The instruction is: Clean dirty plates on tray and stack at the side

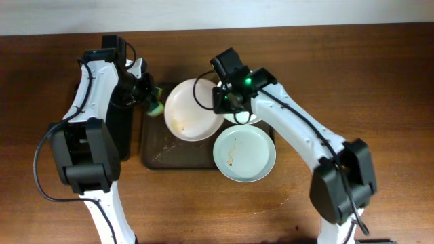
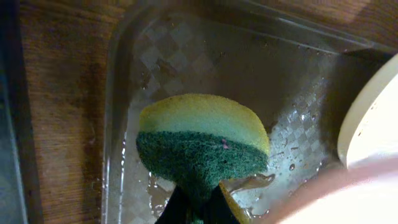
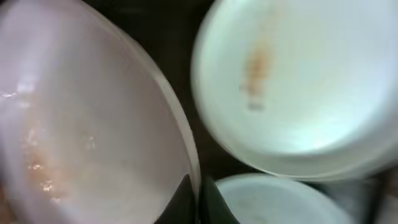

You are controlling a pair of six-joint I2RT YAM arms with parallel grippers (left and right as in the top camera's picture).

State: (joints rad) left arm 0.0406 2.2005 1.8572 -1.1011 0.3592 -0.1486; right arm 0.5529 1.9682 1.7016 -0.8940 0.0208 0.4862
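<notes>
Left claw (image 2: pixel 194 206): closed on the green lower end of the sponge. Only the finger tips show, at the bottom edge of the left wrist view.

Sponge (image 2: pixel 202 134): a yellow layer over a green scouring layer. It hangs above the far left corner of the tray, just beside the left rim of the lifted plate. Whether the two touch cannot be told.

Tray (image 1: pixel 178 154): dark, with a wet chequered base, lying on the table (image 1: pixel 380 68) between the two arms.

Lifted plate (image 1: pixel 193 108): over the far half of the tray, its far rim reaching past the tray's far edge. Faint brown smears sit on the near left part of its face. It appears raised and tilted, not lying flat.

Right claw (image 3: pixel 199 198): closed on the right rim of the lifted plate, one finger on each side of the rim.

Near plate (image 1: pixel 244 152): at the tray's near right end, with a thin brown smear near its middle and no claw on it.

Third plate (image 1: pixel 252 119): to the right of the lifted plate and largely hidden under the right arm.

Governing relation: the lifted plate lies directly right of the sponge, with its soiled side turned toward the left claw. The left arm is therefore the nearer one for wiping, probably by a short move to the right and slightly nearer, while the right claw steadies the opposite rim.
</notes>
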